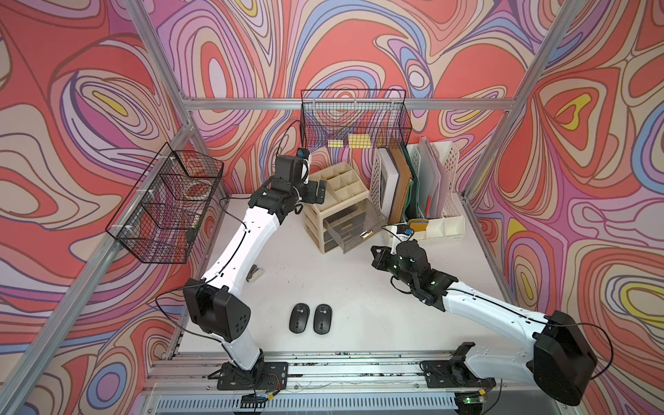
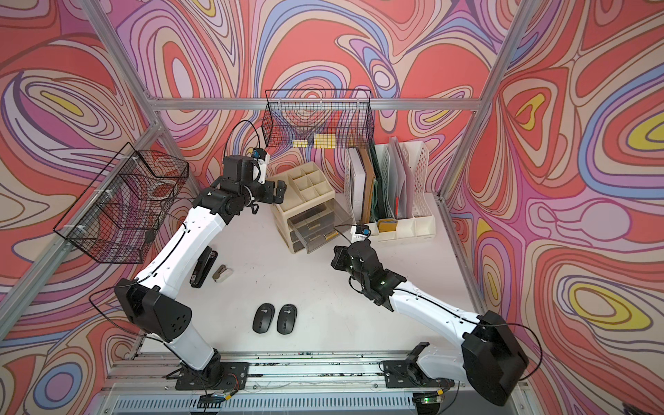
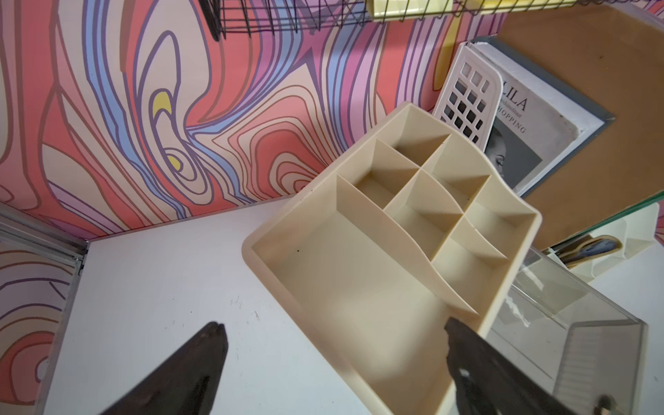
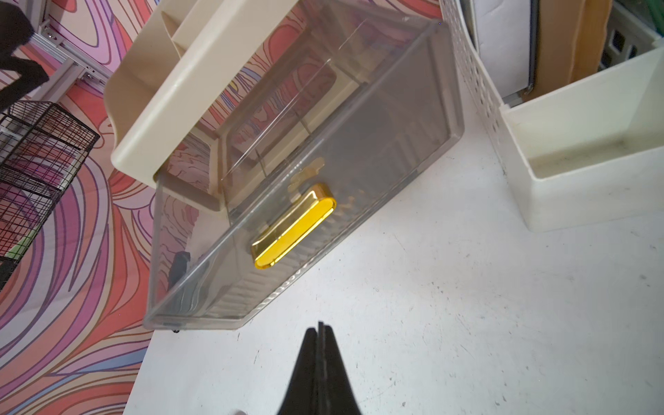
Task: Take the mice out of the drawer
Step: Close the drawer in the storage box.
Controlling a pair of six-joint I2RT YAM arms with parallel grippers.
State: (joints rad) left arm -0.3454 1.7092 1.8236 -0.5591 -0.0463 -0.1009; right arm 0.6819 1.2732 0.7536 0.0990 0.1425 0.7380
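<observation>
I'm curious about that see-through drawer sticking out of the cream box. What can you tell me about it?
The drawer is a shallow box of smoky-grey, see-through plastic with a shiny gold handle at the middle of its front. It stands pulled well out of the cream organiser, level, over the white table. No mouse shows inside; a small dark shape in one corner is unclear. The right gripper, jaws shut, points at the handle without touching.

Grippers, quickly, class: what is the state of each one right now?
Left gripper: open, holding nothing, by the organiser.
Right gripper: closed, holding nothing, just short of the drawer.
</observation>
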